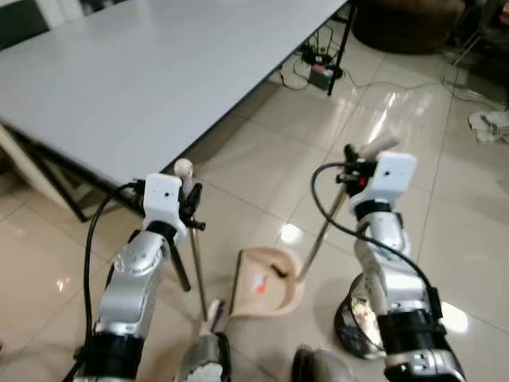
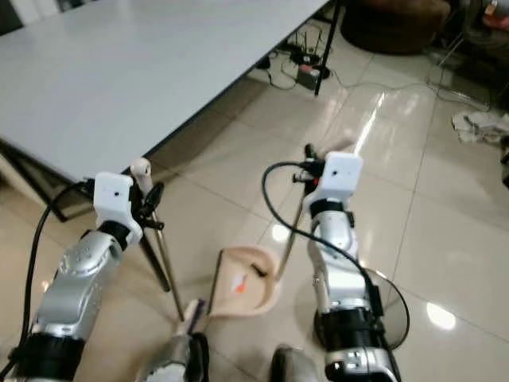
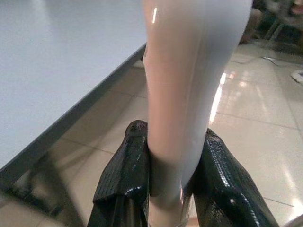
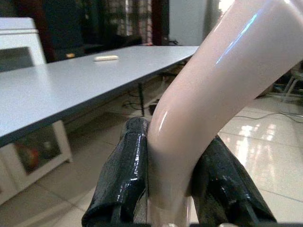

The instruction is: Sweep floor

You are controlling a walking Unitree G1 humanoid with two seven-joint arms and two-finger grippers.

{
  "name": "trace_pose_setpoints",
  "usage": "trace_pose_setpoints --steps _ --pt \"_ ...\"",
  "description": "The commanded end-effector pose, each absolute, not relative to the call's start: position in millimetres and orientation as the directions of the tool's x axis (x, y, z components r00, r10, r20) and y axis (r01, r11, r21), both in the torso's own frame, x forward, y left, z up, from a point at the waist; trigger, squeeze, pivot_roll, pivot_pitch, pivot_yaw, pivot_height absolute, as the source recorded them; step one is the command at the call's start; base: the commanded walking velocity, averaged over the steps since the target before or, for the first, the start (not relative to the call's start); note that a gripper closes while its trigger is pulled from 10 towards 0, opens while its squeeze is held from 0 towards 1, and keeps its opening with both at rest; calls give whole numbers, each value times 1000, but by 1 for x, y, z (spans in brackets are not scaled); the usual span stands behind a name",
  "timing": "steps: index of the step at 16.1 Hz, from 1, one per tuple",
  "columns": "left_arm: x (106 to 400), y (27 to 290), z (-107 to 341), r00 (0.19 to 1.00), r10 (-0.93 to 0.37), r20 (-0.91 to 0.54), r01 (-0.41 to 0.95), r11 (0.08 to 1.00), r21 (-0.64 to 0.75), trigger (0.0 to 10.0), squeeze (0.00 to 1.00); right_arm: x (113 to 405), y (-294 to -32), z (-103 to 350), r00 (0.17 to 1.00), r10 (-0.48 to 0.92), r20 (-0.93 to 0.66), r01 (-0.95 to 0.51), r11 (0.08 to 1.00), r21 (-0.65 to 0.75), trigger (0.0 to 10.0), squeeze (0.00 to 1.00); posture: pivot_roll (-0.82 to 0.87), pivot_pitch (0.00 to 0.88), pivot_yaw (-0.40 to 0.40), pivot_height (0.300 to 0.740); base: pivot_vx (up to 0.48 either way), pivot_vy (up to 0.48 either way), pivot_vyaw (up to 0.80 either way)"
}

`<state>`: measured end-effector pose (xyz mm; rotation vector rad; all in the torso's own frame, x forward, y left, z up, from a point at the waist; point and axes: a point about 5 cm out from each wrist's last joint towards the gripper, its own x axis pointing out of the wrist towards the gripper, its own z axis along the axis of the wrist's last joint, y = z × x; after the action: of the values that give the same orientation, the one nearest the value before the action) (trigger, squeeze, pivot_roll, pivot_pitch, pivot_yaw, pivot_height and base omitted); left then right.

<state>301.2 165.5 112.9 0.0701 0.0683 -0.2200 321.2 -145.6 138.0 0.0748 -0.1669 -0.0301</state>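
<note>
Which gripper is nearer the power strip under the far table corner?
Right. The right gripper, clamped on the dustpan handle, sits below the power strip; the left gripper, on the broom handle, is farther off.

1. The floor (image 1: 262,167) is glossy beige tile with bright light glare.
2. A large grey table (image 1: 151,72) on dark legs fills the far left.
3. A power strip (image 1: 318,60) and cables lie beneath its far right corner.
4. A dark round seat (image 1: 406,24) stands at the far right.
</note>
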Motion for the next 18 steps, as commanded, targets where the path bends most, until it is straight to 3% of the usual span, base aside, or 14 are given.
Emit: trace_pose_setpoints --steps 1,10,18 --pt "301 166 113 973 -220 -66 225 972 72 10000 0 324 -146 145 981 -39 191 24 997 80 10000 0 50 58 25 740 -289 0 0" --pt "301 165 113 970 -235 -62 239 968 76 10000 0 324 -148 144 981 -48 189 34 996 78 10000 0 51 54 30 740 -290 0 0" --pt "306 162 118 968 -246 -40 249 964 98 10000 0 324 -157 150 972 -88 217 69 994 90 10000 0 46 37 39 740 0 0 0"
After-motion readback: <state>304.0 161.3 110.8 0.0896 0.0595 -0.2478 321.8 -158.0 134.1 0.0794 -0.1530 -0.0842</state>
